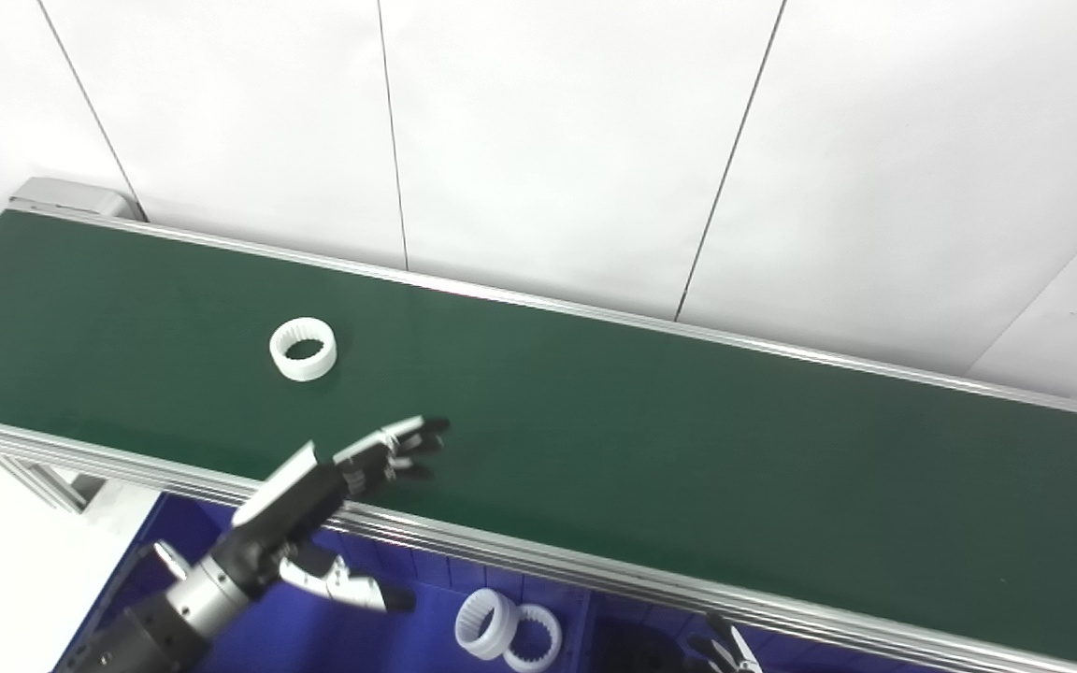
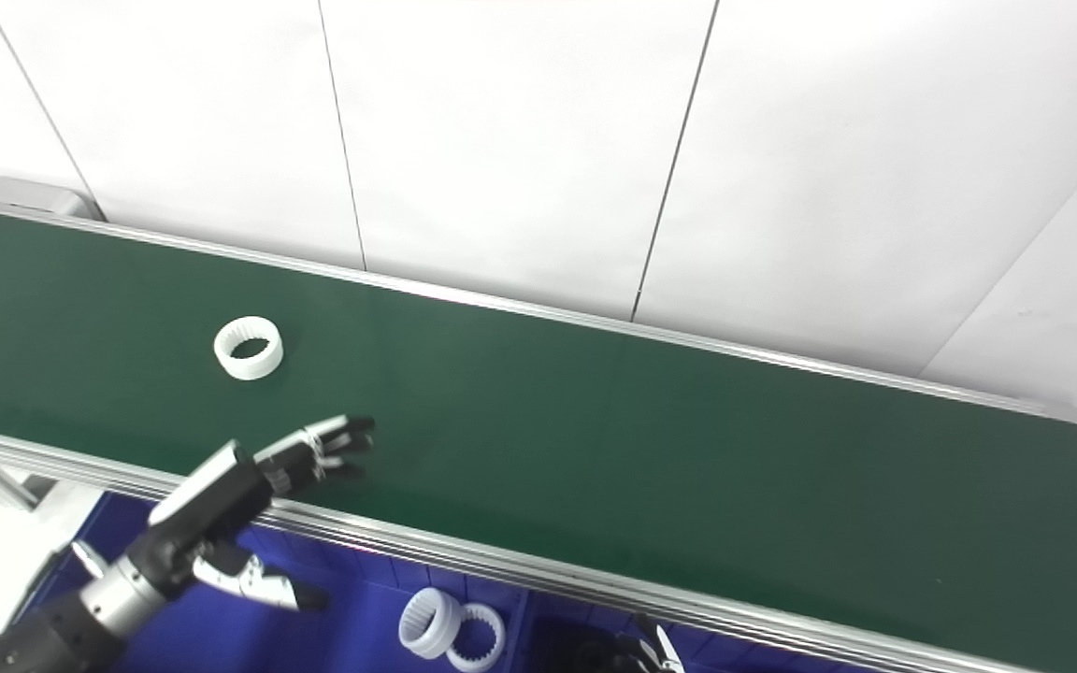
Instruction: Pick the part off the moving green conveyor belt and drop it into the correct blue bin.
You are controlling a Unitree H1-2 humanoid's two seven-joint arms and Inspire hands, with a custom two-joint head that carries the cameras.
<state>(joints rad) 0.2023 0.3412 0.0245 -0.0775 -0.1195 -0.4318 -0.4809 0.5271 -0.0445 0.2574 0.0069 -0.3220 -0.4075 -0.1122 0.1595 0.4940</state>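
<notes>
A white toothed ring (image 1: 303, 349) lies on the green conveyor belt (image 1: 641, 421) toward its left end. My left hand (image 1: 333, 486) is open and empty, fingers stretched out over the belt's near edge, a short way right of and nearer than the ring, not touching it. The thumb (image 1: 351, 589) hangs below the belt over a blue bin (image 1: 295, 636). Only the fingertips of my right hand (image 1: 730, 650) show at the bottom edge, below the belt; its state cannot be told.
Two more white toothed rings (image 1: 506, 631) lie in the blue bin under the belt's near rail. A dark part (image 1: 632, 650) sits in the neighbouring compartment. White wall panels stand behind the belt. The belt's metal end frame (image 1: 71, 196) is at the far left.
</notes>
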